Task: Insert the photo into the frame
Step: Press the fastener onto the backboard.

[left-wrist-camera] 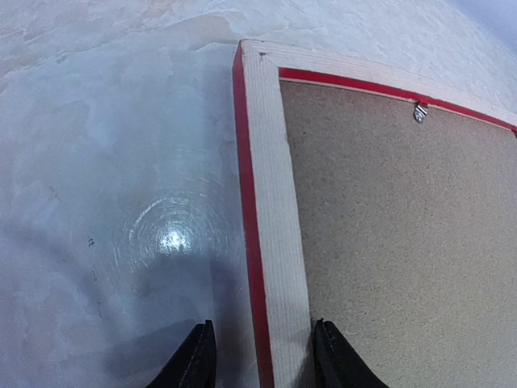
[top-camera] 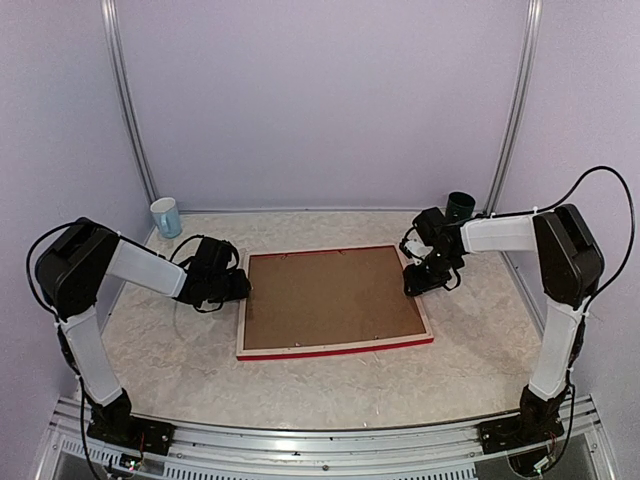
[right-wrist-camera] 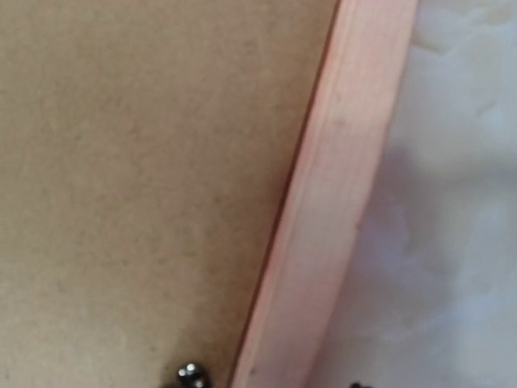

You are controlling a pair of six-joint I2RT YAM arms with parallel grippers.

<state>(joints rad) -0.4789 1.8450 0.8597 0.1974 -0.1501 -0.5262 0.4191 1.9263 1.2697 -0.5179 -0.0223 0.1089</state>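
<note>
The large rectangular picture frame point(top-camera: 335, 350), red-edged with a pale wood back, lies face down mid-picture on the pale marbled table point(top-camera: 170, 345), a plain brown backing board point(top-camera: 330, 298) inside it; the left gripper point(left-wrist-camera: 264, 327) straddles its left rail, jaws apart, unclenched; the right gripper point(top-camera: 420, 280) is at the right rail, its jaws apart around it.

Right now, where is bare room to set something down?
Free: the strip between the frame and the arm bases, and the far strip between the white cup and the dark cup. Crowded: the frame's sides, by the left gripper and right gripper.
</note>
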